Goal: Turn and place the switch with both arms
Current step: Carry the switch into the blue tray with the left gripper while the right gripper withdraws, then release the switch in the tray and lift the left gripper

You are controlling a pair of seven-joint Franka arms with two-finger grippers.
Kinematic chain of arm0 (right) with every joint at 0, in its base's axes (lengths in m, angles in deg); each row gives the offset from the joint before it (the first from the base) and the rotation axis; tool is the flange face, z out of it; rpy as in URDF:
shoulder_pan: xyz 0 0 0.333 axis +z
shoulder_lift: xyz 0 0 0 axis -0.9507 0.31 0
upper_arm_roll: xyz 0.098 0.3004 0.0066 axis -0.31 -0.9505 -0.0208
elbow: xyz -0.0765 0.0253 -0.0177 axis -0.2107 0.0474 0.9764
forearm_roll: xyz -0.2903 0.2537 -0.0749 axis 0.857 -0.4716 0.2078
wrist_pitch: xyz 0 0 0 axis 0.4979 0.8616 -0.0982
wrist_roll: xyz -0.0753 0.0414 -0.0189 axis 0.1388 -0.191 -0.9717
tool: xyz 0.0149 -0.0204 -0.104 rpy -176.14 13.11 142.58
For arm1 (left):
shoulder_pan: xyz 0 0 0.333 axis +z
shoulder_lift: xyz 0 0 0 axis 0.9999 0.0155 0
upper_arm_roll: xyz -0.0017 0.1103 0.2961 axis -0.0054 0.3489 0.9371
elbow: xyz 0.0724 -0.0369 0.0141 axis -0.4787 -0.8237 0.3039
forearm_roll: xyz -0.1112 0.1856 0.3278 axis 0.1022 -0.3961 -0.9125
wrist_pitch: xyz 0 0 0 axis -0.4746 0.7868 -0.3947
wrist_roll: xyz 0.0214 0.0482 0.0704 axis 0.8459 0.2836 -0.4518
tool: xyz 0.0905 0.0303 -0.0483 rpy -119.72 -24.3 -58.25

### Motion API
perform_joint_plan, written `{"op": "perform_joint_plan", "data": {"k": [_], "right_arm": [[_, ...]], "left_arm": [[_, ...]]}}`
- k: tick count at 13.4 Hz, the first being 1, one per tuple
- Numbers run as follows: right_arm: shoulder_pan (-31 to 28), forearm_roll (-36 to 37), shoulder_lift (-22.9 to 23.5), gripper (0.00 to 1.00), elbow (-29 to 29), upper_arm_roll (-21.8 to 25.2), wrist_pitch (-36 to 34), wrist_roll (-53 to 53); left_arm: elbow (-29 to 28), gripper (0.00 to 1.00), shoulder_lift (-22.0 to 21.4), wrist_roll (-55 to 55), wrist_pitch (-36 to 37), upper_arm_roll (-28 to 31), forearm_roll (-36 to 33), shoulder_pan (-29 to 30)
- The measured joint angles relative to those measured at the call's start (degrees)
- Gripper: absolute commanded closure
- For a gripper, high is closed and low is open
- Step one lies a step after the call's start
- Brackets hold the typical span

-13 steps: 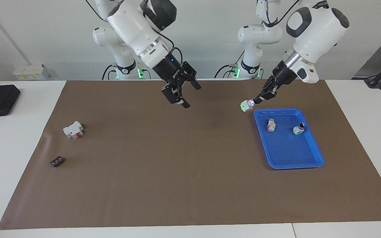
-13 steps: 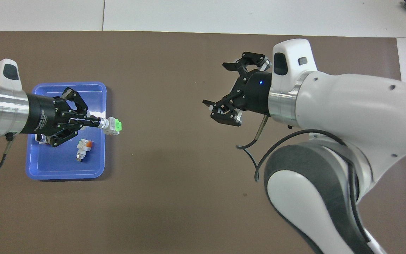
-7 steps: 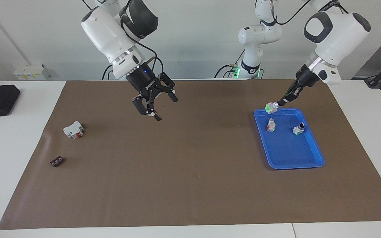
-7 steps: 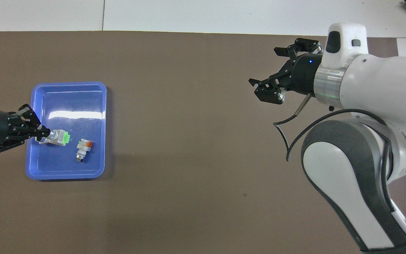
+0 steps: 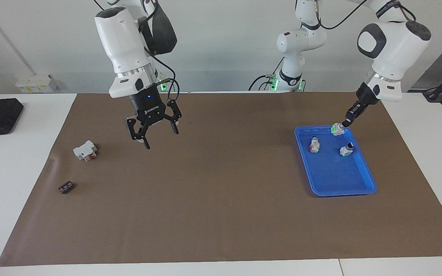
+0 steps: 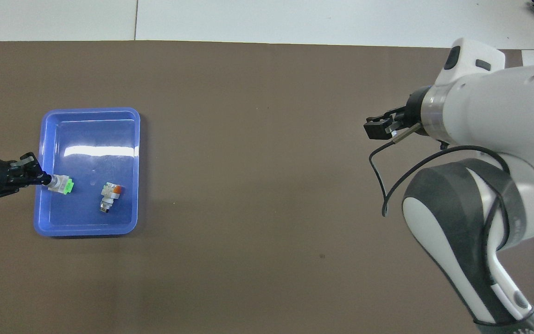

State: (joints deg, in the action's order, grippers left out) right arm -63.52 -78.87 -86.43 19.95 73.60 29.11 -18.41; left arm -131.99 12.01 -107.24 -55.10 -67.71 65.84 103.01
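The switch (image 5: 337, 128) is clamped by its knob end in the left gripper (image 5: 344, 123), green end leading, above the blue tray (image 5: 363, 188) at the edge nearest the robots. Two similar parts (image 5: 314, 144) (image 5: 347, 149) lie in the tray. For a clean placement, lower the switch onto bare tray floor clear of both parts, then release only on contact. The right gripper (image 5: 159, 136), jaws spread and empty, moves over the tabletop (image 5: 221, 214).
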Motion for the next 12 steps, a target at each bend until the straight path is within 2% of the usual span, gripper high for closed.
{"op": "perform_joint_plan", "data": {"k": [3,7,9,10,12], "right_arm": [[0.82,0.11,-0.76,0.00,-2.41,8.50,-6.20,2.26],[-2.57,0.11,-1.24,0.00,-9.91,10.54,-22.88,3.90],[-2.57,0.09,-2.84,0.00,-11.31,10.66,-30.02,7.74],[-2.55,0.05,-4.12,0.00,-10.97,10.61,-32.69,9.39],[-2.52,0.03,-5.76,0.00,-9.03,10.45,-33.22,11.50]], "left_arm": [[-2.46,1.00,0.60,1.93,-1.95,-0.44,-0.17,-0.05],[-5.05,0.98,1.70,6.05,-5.49,-1.06,-1.13,-0.19],[-5.18,0.41,2.25,11.51,-6.10,-0.95,-1.15,-0.15],[-4.58,0.32,2.39,13.30,-6.09,-1.04,-1.16,-0.20],[-1.25,0.27,3.07,14.52,-4.81,-1.30,-1.41,-1.54]]}}
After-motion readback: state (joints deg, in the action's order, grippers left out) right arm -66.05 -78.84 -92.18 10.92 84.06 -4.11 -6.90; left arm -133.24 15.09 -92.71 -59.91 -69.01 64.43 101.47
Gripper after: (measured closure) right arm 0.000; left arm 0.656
